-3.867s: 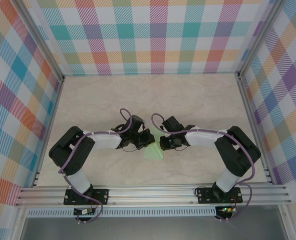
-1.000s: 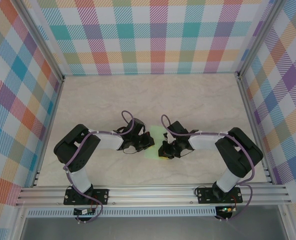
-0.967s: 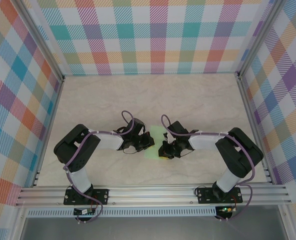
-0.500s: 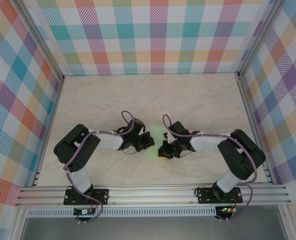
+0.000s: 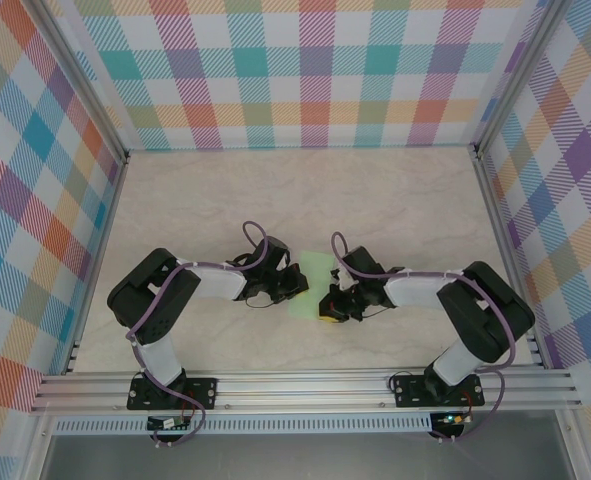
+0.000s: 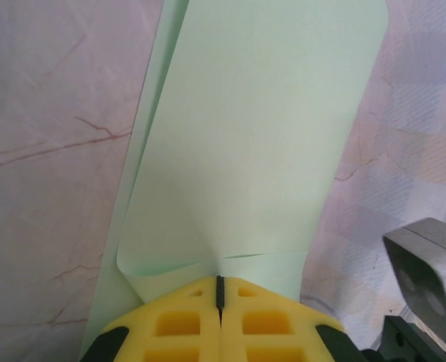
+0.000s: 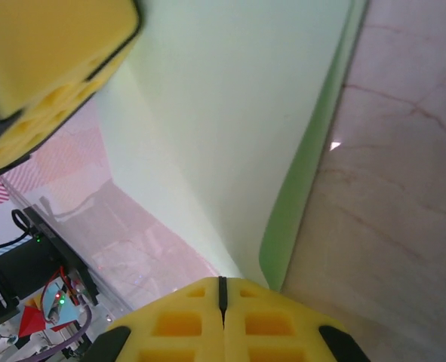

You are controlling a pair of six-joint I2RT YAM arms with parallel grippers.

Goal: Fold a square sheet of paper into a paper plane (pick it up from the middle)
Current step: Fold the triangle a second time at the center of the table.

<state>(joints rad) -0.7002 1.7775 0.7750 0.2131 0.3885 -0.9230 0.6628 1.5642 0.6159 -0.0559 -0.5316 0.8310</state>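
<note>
Folded green paper pinched between 2 closed grippers at mid-table.
The paper sits near the middle of the table, partly lifted and curled over itself into 2 layers. The left gripper is clamped on its 9 o'clock edge; from the left wrist the yellow pads meet at 6 o'clock with the paper fanning toward 12. The right gripper is clamped near its 5 o'clock corner, pads pressed together on the rolled fold.
</note>
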